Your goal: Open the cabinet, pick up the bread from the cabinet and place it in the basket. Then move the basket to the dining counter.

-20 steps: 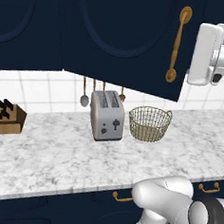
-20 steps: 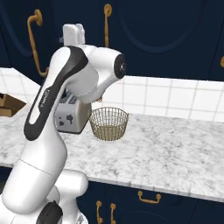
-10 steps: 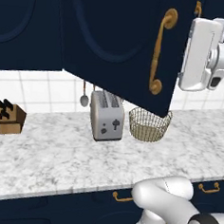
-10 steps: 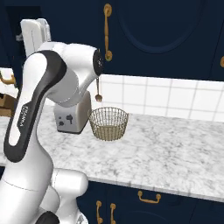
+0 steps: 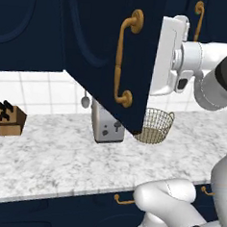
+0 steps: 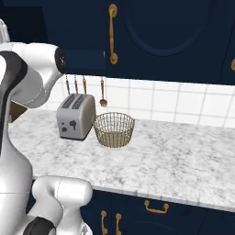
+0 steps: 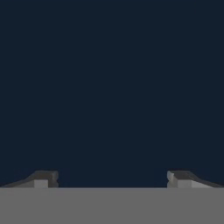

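Cabinet [image 5: 99, 47] door ajar above marbled counter [image 5: 49, 158] (white tiled backsplash [image 6: 183, 103]).

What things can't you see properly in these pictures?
- The bread: the open cabinet door covers the shelves in the left base view, so I cannot tell where it lies.
- The toaster and the basket: partly behind that door's lower edge in the left base view.
- The hand: its fingers stand wide open, but whether they touch the navy surface ahead cannot be told in the hand view.
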